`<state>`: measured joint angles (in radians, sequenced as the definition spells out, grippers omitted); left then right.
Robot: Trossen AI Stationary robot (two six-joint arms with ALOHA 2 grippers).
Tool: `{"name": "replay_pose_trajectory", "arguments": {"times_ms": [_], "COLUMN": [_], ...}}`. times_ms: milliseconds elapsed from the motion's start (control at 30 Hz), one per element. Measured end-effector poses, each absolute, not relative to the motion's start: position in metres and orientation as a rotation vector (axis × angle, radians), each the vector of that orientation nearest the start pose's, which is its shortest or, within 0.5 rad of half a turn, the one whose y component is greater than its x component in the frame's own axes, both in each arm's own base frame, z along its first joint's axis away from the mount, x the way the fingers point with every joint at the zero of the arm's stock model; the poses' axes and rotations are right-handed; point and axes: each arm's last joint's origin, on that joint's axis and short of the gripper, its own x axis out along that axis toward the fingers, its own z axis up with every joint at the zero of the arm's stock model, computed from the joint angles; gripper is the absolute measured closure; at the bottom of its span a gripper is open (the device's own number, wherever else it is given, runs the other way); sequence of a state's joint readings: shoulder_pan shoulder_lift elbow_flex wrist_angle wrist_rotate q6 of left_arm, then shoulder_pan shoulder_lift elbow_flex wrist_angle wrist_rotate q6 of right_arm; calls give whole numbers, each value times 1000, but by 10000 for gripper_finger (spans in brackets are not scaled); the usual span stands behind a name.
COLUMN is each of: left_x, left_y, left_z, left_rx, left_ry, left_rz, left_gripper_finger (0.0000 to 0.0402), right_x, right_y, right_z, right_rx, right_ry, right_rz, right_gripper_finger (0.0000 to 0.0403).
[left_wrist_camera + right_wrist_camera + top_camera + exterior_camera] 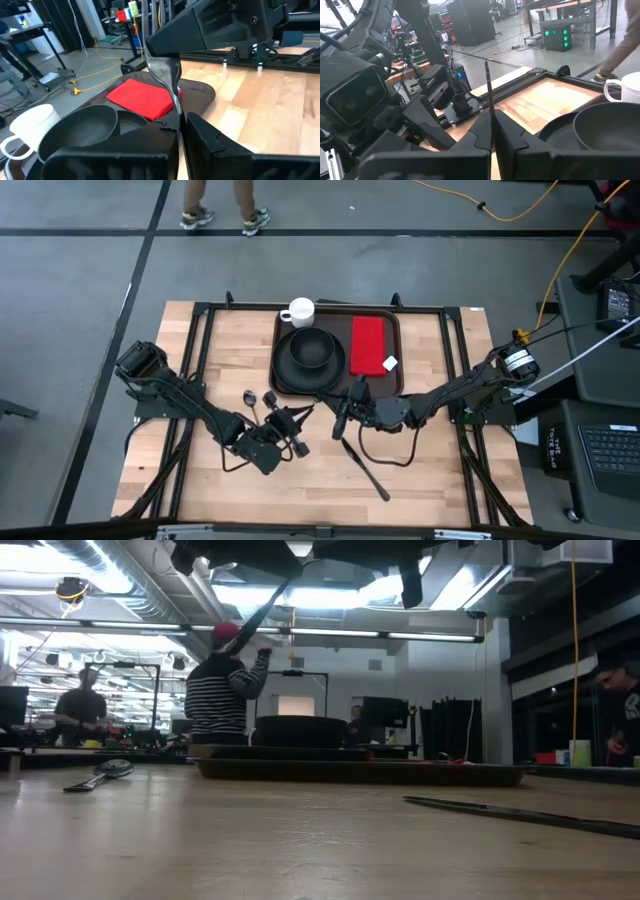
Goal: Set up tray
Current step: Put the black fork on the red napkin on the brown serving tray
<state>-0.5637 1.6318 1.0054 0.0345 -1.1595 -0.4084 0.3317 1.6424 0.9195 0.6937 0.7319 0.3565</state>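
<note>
The dark brown tray [338,320] lies at the table's far middle. It carries a white mug [299,311], a black bowl [311,350] on a round black plate, and a red napkin [368,345]. Just near of the tray, my left gripper [300,416] and my right gripper [342,412] meet tip to tip above the wood. Both are shut on one shiny metal utensil [163,72] held in the air between them. My left gripper pinches the utensil's narrow lower end [178,111] between its two fingers, with the utensil running on past them toward the tray. The utensil is lifted clear of the table. My right gripper is shut on the same utensil farther along, and its finger [210,30] covers that spot in the left wrist view. In its own view a thin shaft [488,87] stands out from between its shut fingers.
A knife [366,470] lies on the wood near of the right gripper, also seen as the knife [520,812] in the low view. One more utensil lies left of the tray. Dark frame rails run along both table sides. A person stands beyond the far edge.
</note>
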Motion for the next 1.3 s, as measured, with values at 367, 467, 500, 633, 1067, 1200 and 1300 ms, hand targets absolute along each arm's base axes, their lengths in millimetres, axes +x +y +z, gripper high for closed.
{"name": "replay_pose_trajectory", "arguments": {"times_ms": [367,467,500,633,1067,1200,1300], "left_x": [283,272,268,249,193,191,197], "left_y": [-167,-173,-175,-182,-158,-146,-138], "left_z": [240,246,249,254,257,258,257], "left_rx": [176,174,164,163,148,176,215], "left_ry": [269,293,297,306,438,468,538], "left_rz": [614,537,514,489,556,602,598], "left_gripper_finger": [375,362,359,347,351,357,365], "right_x": [339,338,338,337,323,323,325], "right_y": [96,92,91,90,62,50,38], "right_z": [254,258,259,261,266,267,266], "right_rx": [328,309,306,302,315,268,232], "right_ry": [-90,-114,-115,-104,83,104,123], "right_rz": [-393,-432,-443,-432,-463,-475,-465], "right_gripper_finger": [397,397,397,397,397,397,397]}}
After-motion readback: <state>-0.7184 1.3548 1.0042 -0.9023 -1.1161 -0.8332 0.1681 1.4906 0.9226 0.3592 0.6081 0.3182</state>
